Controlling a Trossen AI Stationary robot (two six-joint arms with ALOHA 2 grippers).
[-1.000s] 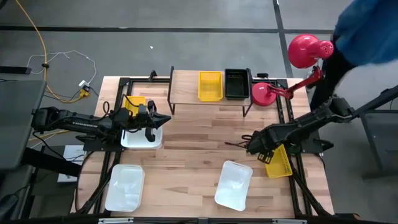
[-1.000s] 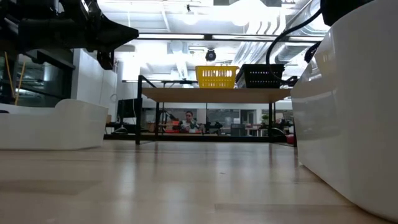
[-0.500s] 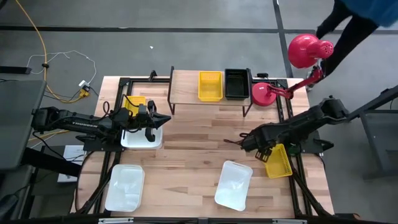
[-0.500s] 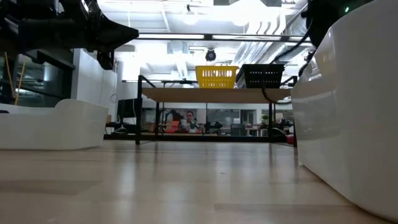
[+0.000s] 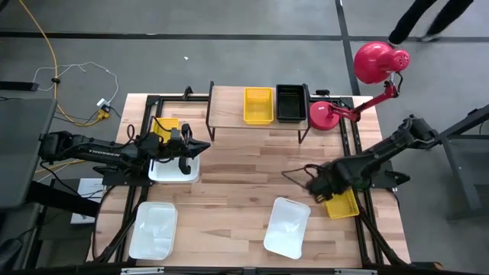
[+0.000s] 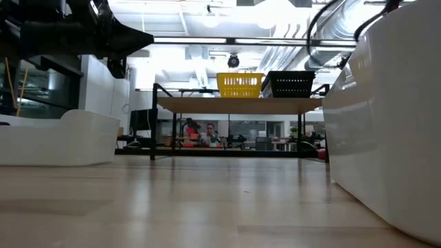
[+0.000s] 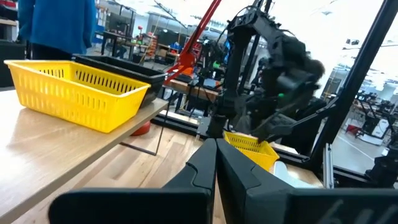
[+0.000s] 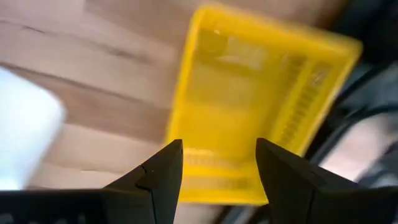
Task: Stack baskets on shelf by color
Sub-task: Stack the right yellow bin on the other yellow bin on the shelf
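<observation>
On the shelf point(image 5: 229, 107) sit a yellow basket point(image 5: 258, 105) and a black basket point(image 5: 291, 103); the low view shows them side by side on the shelf top point(image 6: 234, 105). Another yellow basket point(image 5: 344, 205) lies at the table's right edge. My right gripper point(image 8: 217, 168) is open and hovers above this yellow basket point(image 8: 249, 106) without touching it. My left gripper point(image 5: 191, 149) is shut point(image 7: 215, 163) and hangs above a white basket point(image 5: 174, 169). A third yellow basket point(image 5: 164, 124) lies under the left arm. Two more white baskets point(image 5: 153, 229) point(image 5: 286, 227) rest near the table's near edge.
A red lamp stands with its base point(image 5: 323, 114) right of the shelf and its head point(image 5: 374, 61) beyond the table's far right corner. Bare wood lies in the table's middle point(image 5: 244, 176). A person's legs point(image 5: 428, 19) show far off.
My right arm has swung a little toward the table's near edge and now covers more of the yellow basket at the right edge. The person in blue behind the table's far right corner has walked away. My left arm has kept still.
</observation>
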